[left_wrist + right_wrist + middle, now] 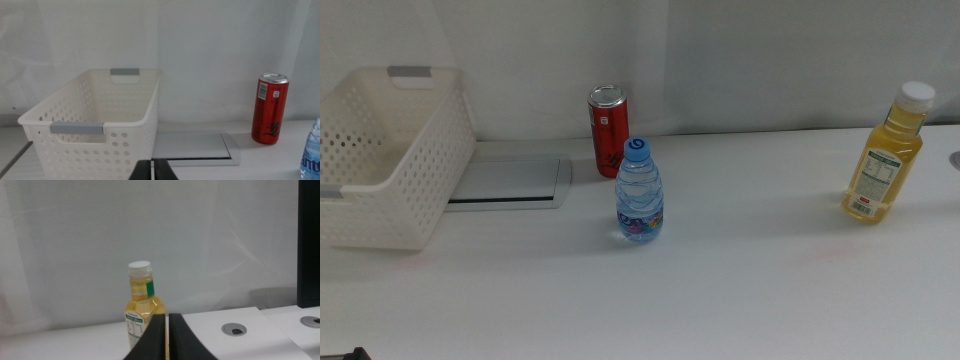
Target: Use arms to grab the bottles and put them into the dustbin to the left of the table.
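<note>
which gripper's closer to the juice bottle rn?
Right. The right gripper faces the juice bottle directly; the left gripper faces the basket, across the table from it.

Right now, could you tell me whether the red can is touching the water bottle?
Apart. In the left wrist view the red can stands with bare table between it and the water bottle; they only overlap in the middle view.

Water bottle (311, 155) cut by left wrist frame edge; juice bottle (141, 305) base behind right tool (166, 335).
</note>
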